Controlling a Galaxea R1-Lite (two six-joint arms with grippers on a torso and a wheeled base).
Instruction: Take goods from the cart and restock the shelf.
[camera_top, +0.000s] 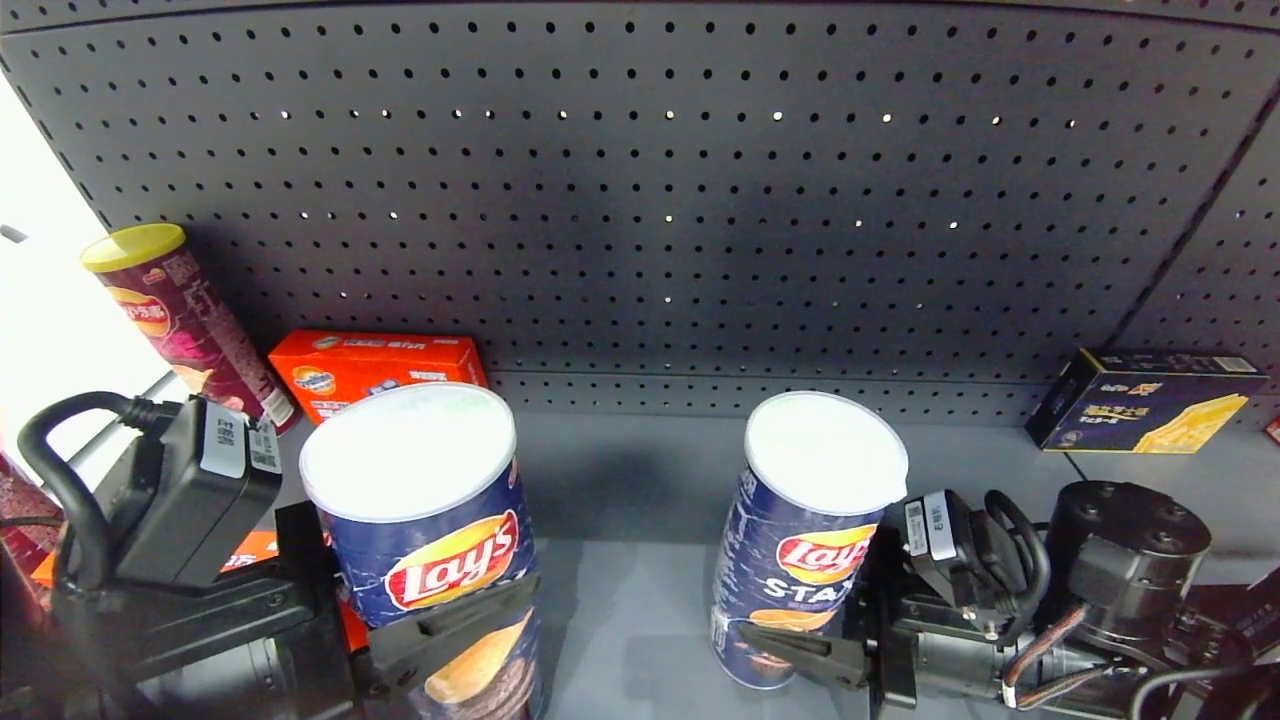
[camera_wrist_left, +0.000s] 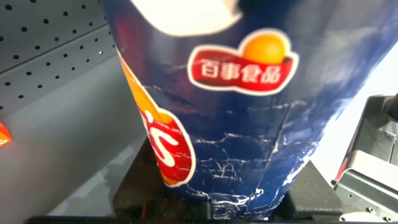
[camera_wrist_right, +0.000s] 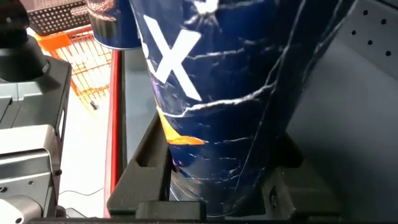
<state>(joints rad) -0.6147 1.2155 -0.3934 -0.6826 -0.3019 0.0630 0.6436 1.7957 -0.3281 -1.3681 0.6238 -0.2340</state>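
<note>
While gripped, two blue cans (camera_top: 425, 520) (camera_top: 810, 540); two boxes (camera_top: 375, 370) (camera_top: 1145, 400); one maroon can (camera_top: 185, 320)

Lower-left blue can (camera_top: 430, 560) and lower-right blue can (camera_top: 800, 570) had glossy printed wraps, apparently coated paperboard. Their white lids (camera_top: 408, 450) looked like smooth matt plastic. Pegboard (camera_top: 640, 200) and shelf (camera_top: 620, 480) were matt grey painted metal. Orange box (camera_top: 375, 368) and dark box (camera_top: 1145, 400) at right edge were semi-gloss cardboard. Maroon can (camera_top: 190, 320) at upper left was glossy, with a smooth plastic yellow lid (camera_top: 133, 246).
</note>
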